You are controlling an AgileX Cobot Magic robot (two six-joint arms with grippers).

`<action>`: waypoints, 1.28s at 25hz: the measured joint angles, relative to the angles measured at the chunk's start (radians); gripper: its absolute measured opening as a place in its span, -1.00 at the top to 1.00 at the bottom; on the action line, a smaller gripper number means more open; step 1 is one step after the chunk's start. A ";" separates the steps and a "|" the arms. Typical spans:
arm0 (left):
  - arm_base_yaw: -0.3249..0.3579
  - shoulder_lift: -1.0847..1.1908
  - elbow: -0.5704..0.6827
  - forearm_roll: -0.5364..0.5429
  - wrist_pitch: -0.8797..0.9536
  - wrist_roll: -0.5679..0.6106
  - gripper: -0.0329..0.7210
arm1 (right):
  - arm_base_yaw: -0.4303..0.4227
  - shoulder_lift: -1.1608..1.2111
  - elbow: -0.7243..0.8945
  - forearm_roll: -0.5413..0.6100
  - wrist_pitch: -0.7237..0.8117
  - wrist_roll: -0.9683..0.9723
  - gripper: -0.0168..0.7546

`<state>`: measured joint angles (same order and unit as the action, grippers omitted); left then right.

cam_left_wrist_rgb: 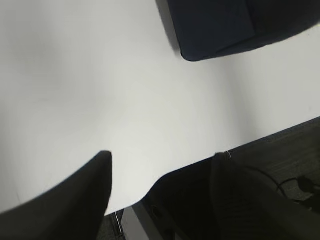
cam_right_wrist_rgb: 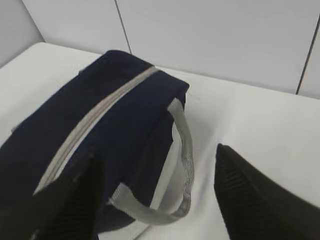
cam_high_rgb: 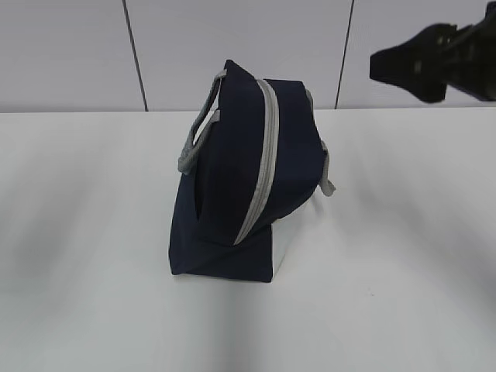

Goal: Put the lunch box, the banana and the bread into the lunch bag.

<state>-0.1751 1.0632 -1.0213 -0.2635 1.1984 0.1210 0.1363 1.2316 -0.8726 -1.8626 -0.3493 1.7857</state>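
The lunch bag [cam_high_rgb: 240,178] is stood near the middle of the white table [cam_high_rgb: 85,232], navy fabric, the grey zipper [cam_high_rgb: 260,167] run over its top and seen closed along the visible length. It is slumped and leaning, so it is judged soft and floppy, not stiff; walls would likely collapse under a push. Weight cannot be told from outside; whether anything is inside is hidden. The lunch box, banana and bread are not seen in any view. Grey strap handles [cam_right_wrist_rgb: 182,165] are hung down each side, one looped loose on the near side in the right wrist view. These are judged the easiest hold for lifting, thin webbing, non-slip. For opening, the zipper pull would be the grip point, but the pull is not made out here. Fabric beside the zipper could be pinched to steady the bag.

The right gripper [cam_right_wrist_rgb: 155,195] is held above and just beside the bag, fingers spread wide, one finger [cam_right_wrist_rgb: 255,200] over bare table, the other over the navy side, nothing pinched. In the exterior view it is seen raised at upper right [cam_high_rgb: 407,70].

The left gripper [cam_left_wrist_rgb: 160,195] is held well apart from the bag, over the table's front edge, fingers spread, empty. Only a bag corner [cam_left_wrist_rgb: 215,30] is caught in its view.
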 joint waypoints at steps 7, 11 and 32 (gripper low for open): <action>0.000 -0.399 0.275 0.007 -0.049 -0.047 -0.24 | 0.107 -0.090 0.152 0.014 0.216 -0.110 -0.33; 0.000 -0.593 0.380 0.008 -0.025 -0.060 -0.24 | 0.155 -0.092 0.191 0.022 0.311 -0.184 -0.33; 0.000 -0.905 0.430 0.142 0.073 -0.063 -0.24 | 0.253 -0.094 0.385 0.249 0.514 -0.472 -0.32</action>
<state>-0.1751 0.1582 -0.5917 -0.1213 1.2713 0.0582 0.3890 1.1372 -0.4880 -1.6133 0.1649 1.3137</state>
